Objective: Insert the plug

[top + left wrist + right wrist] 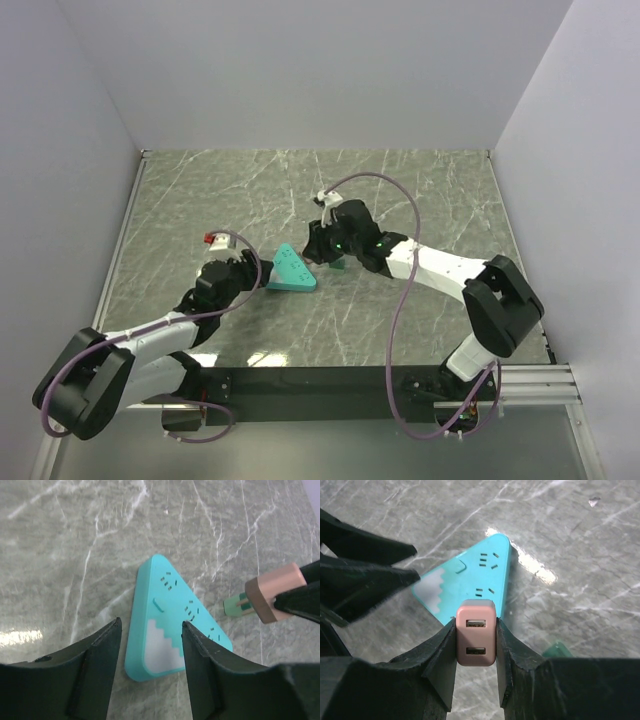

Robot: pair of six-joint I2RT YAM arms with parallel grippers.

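Note:
A turquoise triangular power strip point(291, 271) lies flat on the marble table; its slot faces up point(170, 611). My left gripper point(254, 270) is open, its fingers point(202, 647) standing either side of the strip's white-patterned near end. My right gripper point(323, 249) is shut on a pink plug point(476, 639) with two USB ports, held just right of the strip and above the table. In the left wrist view the plug point(274, 592) points toward the strip with metal prongs at its front. In the right wrist view the strip point(470, 580) lies just beyond the plug.
The marble table point(420, 190) is enclosed by white walls at the back and sides. The left gripper's black fingers point(365, 565) show at the upper left of the right wrist view. Purple cables point(400, 300) loop over the right arm. A small green shape point(557, 650) shows beside my right finger.

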